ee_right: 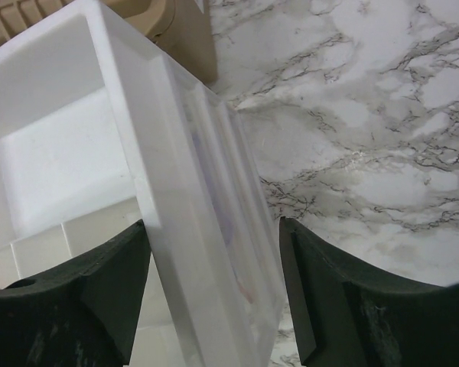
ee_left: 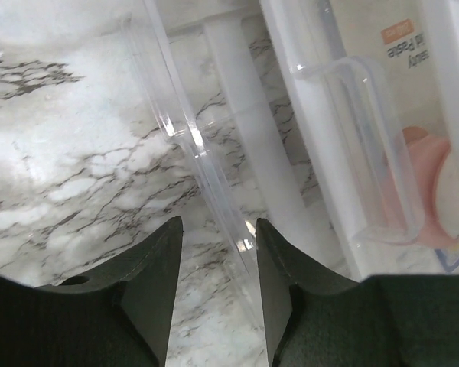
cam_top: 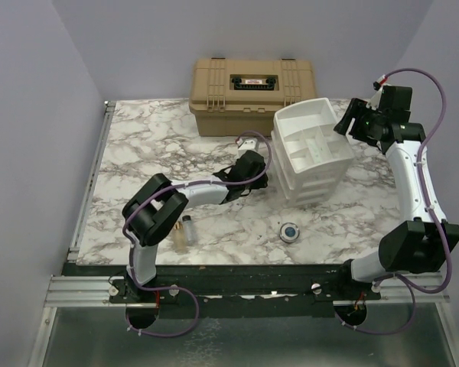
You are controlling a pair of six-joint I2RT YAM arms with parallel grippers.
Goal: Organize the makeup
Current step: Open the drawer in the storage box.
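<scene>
Though tilted, "Paste" on makeup pkg label

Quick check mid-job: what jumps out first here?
The white tiered plastic organizer stands centre-right, in front of the tan hard case, with both arms at it. The left gripper straddles a clear plastic edge, and the right gripper straddles its white wall. A small round dark jar and two tiny clear bottles sit on the marble table, nearer the arm bases.

My left jaws stand apart at 6 o'clock. A thin clear plastic wall runs between them, nearer the 3 o'clock jaw. The marble surface fills 9 o'clock. At 3 o'clock a pink item sits behind clear plastic, with a printed label toward 1 o'clock.
</scene>
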